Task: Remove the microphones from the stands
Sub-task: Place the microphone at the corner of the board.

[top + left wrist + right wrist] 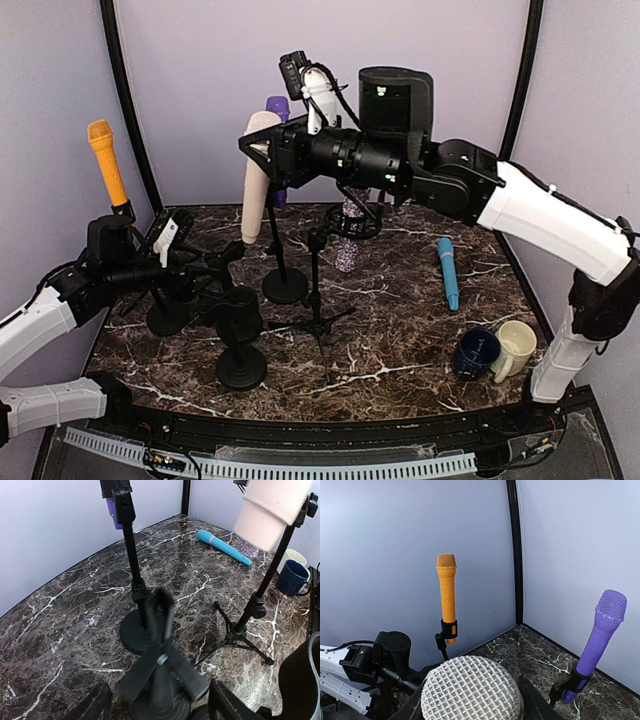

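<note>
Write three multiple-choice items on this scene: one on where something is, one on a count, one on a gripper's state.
1. Where is the blue microphone?
A. flat on the table
B. propped against the wall
C. on the floor

2. How many mugs are there?
A. one
B. two
C. three

3. The right gripper is:
A. open and empty
B. shut on the pink microphone
C. out of view

Answers: A, it lies on the bare marble; B, a navy one and a cream one stand side by side; B, the mesh head sits between its fingers in the right wrist view.
</note>
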You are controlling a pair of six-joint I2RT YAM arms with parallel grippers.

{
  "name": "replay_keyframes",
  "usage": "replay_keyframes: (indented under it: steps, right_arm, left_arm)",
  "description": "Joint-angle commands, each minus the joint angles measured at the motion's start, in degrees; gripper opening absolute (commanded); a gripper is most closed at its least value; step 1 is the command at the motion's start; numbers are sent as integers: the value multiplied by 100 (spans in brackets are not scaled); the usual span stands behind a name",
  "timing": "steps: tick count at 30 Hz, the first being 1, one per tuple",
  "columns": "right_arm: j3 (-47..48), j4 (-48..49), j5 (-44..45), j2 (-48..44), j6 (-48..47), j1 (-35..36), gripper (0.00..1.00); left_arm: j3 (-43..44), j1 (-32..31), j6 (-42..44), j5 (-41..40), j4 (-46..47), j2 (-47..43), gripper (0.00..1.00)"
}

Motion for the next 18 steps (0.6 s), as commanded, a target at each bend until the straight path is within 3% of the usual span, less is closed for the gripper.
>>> replay_keyframes:
  steps: [1,6,12,18]
  right_arm:
    - [-742,461,-337,-892,223,47,24]
    - [-1548,294,-534,-1830,510,48,24]
    - [-2409,-209,-414,-2910,946,48,23]
    - [-3021,-1511,-99,-3862,1481,31,22]
  left_arm:
    - [-86,13,-83,-420,12,-303,79]
    - [-110,13,-183,-548,87,-481,89]
    - [-115,13,-188,-733,139,-599,89]
    - [-215,13,-143,-1073,200,-843,89]
